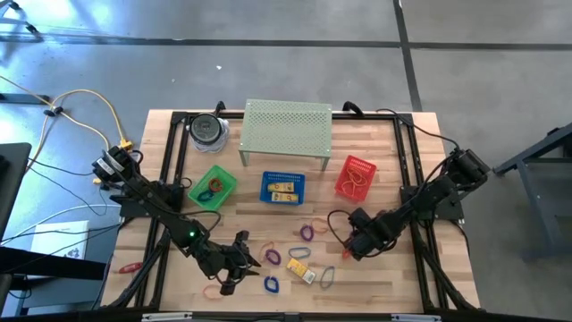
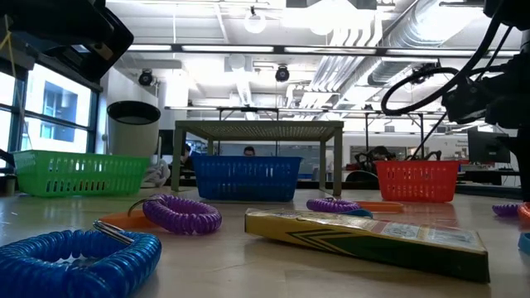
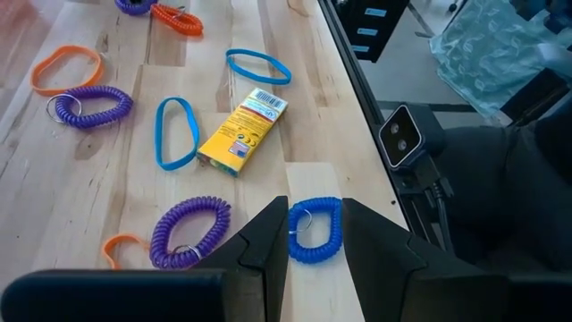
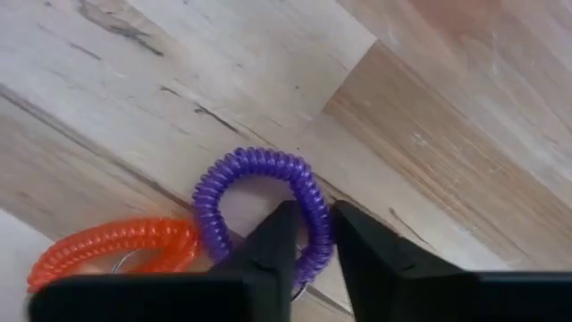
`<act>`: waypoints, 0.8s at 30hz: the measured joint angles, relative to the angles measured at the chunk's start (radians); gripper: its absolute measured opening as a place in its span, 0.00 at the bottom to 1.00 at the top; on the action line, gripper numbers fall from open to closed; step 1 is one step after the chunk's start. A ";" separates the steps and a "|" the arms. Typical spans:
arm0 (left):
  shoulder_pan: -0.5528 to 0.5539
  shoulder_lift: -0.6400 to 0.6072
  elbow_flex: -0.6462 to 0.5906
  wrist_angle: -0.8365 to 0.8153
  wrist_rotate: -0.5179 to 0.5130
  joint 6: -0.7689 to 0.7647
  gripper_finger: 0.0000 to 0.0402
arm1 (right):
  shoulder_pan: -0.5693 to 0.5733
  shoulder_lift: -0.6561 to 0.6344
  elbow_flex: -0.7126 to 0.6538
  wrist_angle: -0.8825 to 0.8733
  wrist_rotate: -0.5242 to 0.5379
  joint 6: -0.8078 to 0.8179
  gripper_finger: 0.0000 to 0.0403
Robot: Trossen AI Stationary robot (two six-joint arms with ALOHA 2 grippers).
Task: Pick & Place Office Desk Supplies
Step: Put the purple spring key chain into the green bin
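Note:
Small supplies lie loose on the wooden table (image 1: 393, 143): purple coil loops (image 3: 93, 106), blue bands (image 3: 176, 132), orange bands (image 3: 66, 67) and a yellow box (image 3: 243, 134). My right gripper (image 4: 308, 246) points straight down at the table's right middle (image 1: 345, 243), shut on a purple coil loop (image 4: 255, 201); an orange coil (image 4: 112, 246) lies beside that loop. My left gripper (image 3: 315, 255) hovers near the front edge (image 1: 238, 264), its fingers a little apart with nothing between them. A blue coil loop (image 3: 315, 228) lies on the table beyond them. My right gripper pinches one side of the purple coil loop's ring (image 4: 317, 234) between its two fingers. The fingers come from above, pointing down, and stand across the coiled strand. The rest of the loop lies flat on the table.
At the back stand a green basket (image 1: 213, 188), a blue basket (image 1: 282, 187) and a red basket (image 1: 356, 176), with a perforated grey shelf (image 1: 287, 130) and a round container (image 1: 207, 130) behind them. A black frame (image 1: 407, 179) runs around the tabletop.

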 joint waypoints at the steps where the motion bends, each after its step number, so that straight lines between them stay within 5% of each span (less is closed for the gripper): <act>1: 0.000 0.000 0.000 0.000 0.000 0.000 0.25 | 0.000 0.000 0.000 0.007 0.000 -0.009 0.13; 4: 0.000 0.000 0.000 0.000 0.000 0.000 0.25 | 0.000 0.000 0.000 0.022 0.000 -0.021 0.04; 17: 0.007 0.000 0.000 0.000 0.000 0.065 0.25 | 0.023 0.002 -0.002 0.028 0.058 -0.049 0.01; 24: 0.014 0.000 0.000 0.001 0.000 0.149 0.25 | 0.087 0.010 0.062 -0.044 0.207 -0.044 0.01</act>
